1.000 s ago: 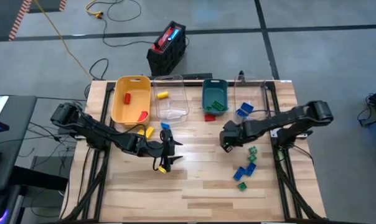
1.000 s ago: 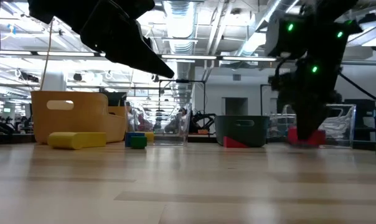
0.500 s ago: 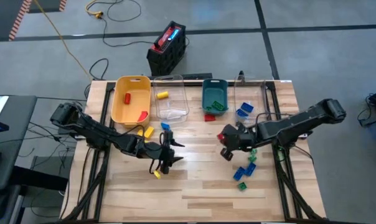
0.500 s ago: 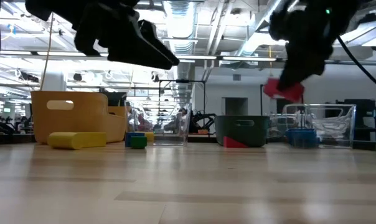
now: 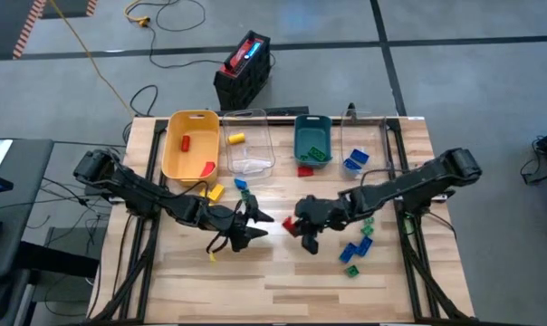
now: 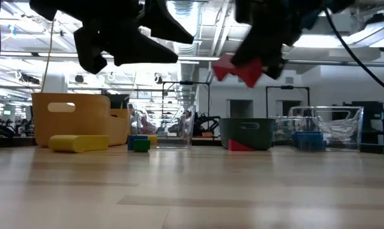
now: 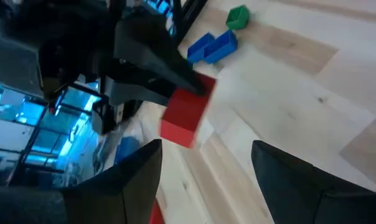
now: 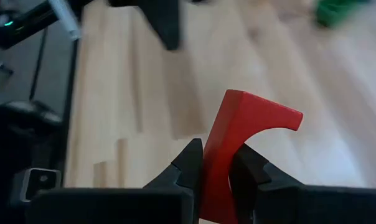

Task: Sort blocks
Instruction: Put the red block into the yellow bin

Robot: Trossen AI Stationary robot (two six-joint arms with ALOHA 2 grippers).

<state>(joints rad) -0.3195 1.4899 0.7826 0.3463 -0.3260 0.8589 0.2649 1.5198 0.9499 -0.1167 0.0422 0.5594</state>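
Observation:
A red arch-shaped block [image 8: 241, 127] is up in the air over the table's middle, with my right gripper [image 5: 297, 226] shut on it. It also shows as the red block [image 6: 238, 68] in the low view and as the red block [image 7: 185, 116] in the left wrist view. My left gripper [image 5: 260, 225] is level with it just to its left, open, its fingertips pointing at the block without touching it. Loose green and blue blocks [image 5: 355, 241] lie on the table at the right. A yellow block [image 5: 215, 192] and a blue block [image 5: 240, 185] lie near the bins. My right gripper pinches the red block between its two fingers [image 8: 191, 163] by the flat faces of one end [image 8: 216, 177]. The fingers come from the table's right, slanting down. The block's curved end sticks out past the fingertips, and the block is lifted clear of the table.
Along the far edge stand a yellow bin [image 5: 176, 161] with red pieces, a clear bin [image 5: 252, 166] with a yellow piece, a teal bin [image 5: 298, 143] with green pieces, and a second clear bin [image 5: 375, 145] with blue pieces. A red block [image 5: 304, 170] lies before the teal bin.
My right gripper has risen from the table at the right with the red block and carried it toward the table's left, up to my left gripper, tipping from pointing down to slanting. The block is now lifted clear. My left gripper has rolled about its own axis in place.

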